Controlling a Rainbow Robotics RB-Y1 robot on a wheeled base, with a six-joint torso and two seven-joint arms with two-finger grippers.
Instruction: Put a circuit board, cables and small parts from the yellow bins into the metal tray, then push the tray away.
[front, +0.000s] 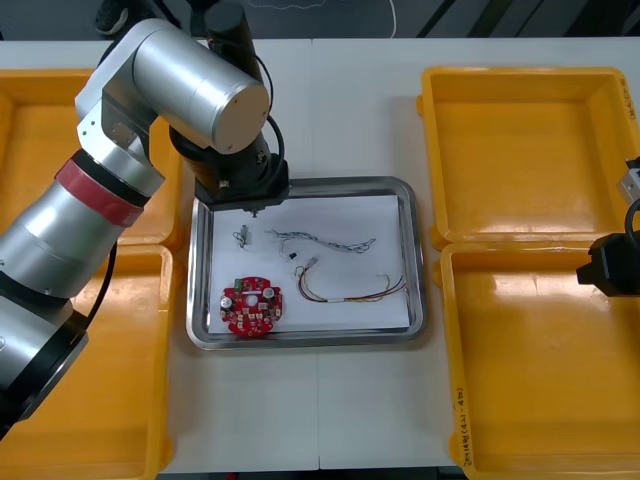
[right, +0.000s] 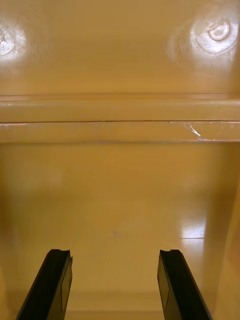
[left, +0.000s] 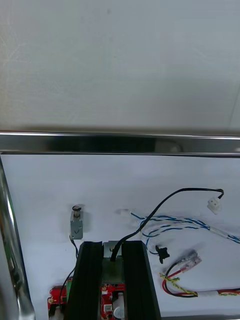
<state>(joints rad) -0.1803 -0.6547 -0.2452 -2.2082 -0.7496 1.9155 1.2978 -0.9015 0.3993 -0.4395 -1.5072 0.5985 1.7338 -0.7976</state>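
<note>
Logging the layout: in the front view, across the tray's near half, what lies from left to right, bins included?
From left: near left yellow bin, metal tray's left rim, red circuit board, red and yellow cable, near right yellow bin.

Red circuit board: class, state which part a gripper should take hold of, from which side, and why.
Probably its rim, pinched across the disc from straight above: the red circuit board lies flat in the metal tray, near-left corner, parts upward, tray walls close on two sides.

Setting: robotics lab or electronics assembly bench. One light table (front: 340, 110); yellow bins (front: 520, 150) at 3 and 9 o'clock; metal tray (front: 330, 184) centre, holding red circuit board (front: 252, 305) and cables (front: 325, 243).
</note>
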